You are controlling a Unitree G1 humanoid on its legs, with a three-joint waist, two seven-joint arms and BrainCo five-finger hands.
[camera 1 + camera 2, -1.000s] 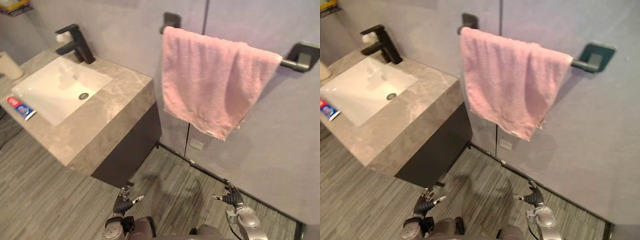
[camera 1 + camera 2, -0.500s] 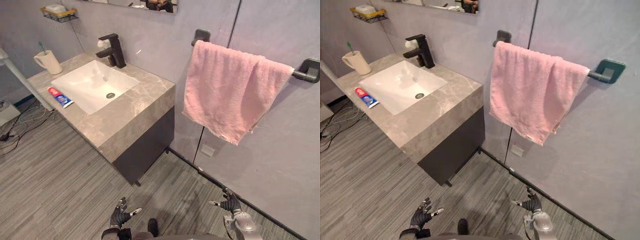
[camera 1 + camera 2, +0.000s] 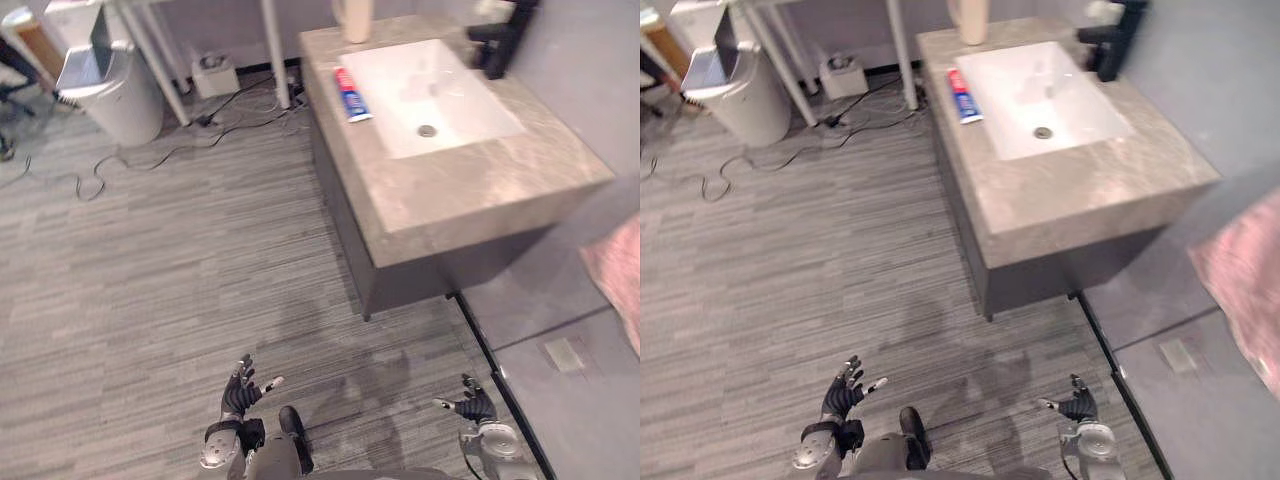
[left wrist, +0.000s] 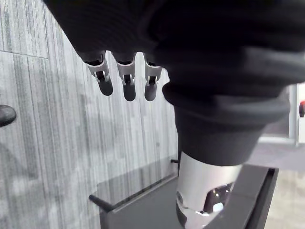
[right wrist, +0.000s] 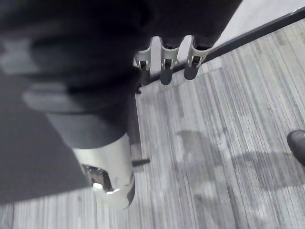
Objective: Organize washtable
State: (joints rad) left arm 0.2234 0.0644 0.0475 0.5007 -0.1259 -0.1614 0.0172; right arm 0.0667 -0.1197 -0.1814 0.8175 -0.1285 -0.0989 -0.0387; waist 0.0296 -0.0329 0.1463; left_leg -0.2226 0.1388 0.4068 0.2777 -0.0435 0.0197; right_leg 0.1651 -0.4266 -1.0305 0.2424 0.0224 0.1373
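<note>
Just swung the view round, touched nothing. Toothpaste tube [image 3: 352, 93] still loose on table [image 3: 470, 190]; left robot hand [image 3: 240, 390], right robot hand [image 3: 472, 407] spread, empty.

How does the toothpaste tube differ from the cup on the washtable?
The toothpaste tube lies flat; the cup stands upright. The tube is red, blue and white; the cup is plain cream. Both rest on the washtable, on different sides of the basin.
</note>
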